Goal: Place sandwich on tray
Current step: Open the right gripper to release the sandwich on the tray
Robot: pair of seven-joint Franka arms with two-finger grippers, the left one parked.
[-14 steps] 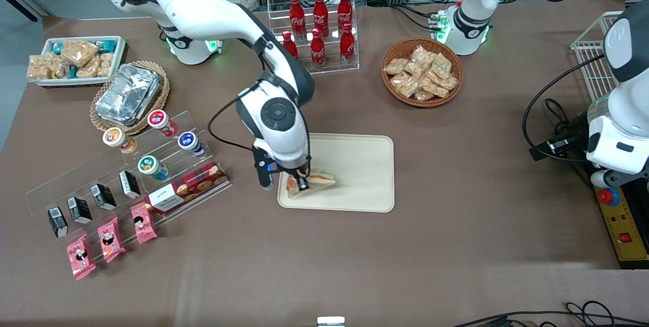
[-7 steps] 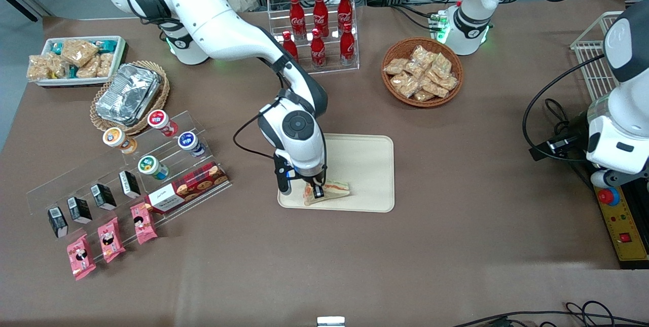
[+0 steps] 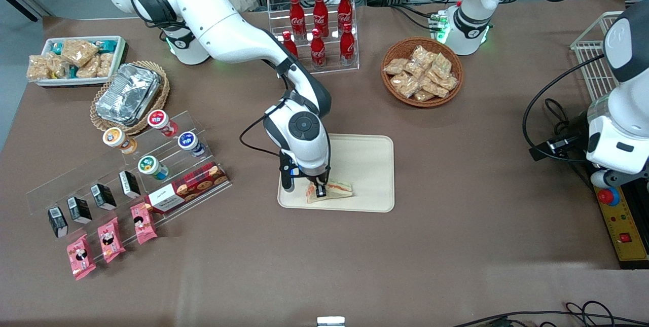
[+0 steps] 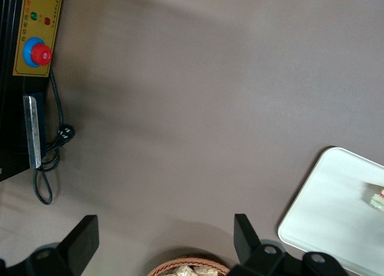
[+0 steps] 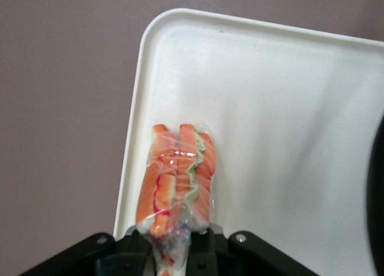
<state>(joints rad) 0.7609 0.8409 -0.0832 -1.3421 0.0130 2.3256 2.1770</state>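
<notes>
I have the end effector (image 3: pixel 319 191) low over the tray (image 3: pixel 367 165), at the part of it nearest the front camera and toward the working arm's end, and its fingers are clamped on the sandwich (image 3: pixel 334 190). I judge the grip is on the narrow end of the wrapped wedge because that leaves the broad end free to meet the tray first and keeps the fingers clear of the low rim. From the wrist camera the sandwich (image 5: pixel 177 177) sticks straight out from between the fingers (image 5: pixel 201 240), standing on edge so that the orange-red and green filling layers face the camera, with the tray (image 5: pixel 288 108) directly under it and its rounded corner close by. In the front view the wedge reaches out from the end effector toward the parked arm's end of the tabletop (image 3: pixel 456 175), and it lies wholly inside the tray's outline. I cannot tell from these views whether the wrap is already touching the tray or hanging just above it. As I read it, carrying the sandwich is done and what is left is the release: open the fingers and lift straight up. The risk I see is that the wedge, held on edge, may tip onto a bread face when let go, and with the rim so close it could end up leaning on that rim.
</notes>
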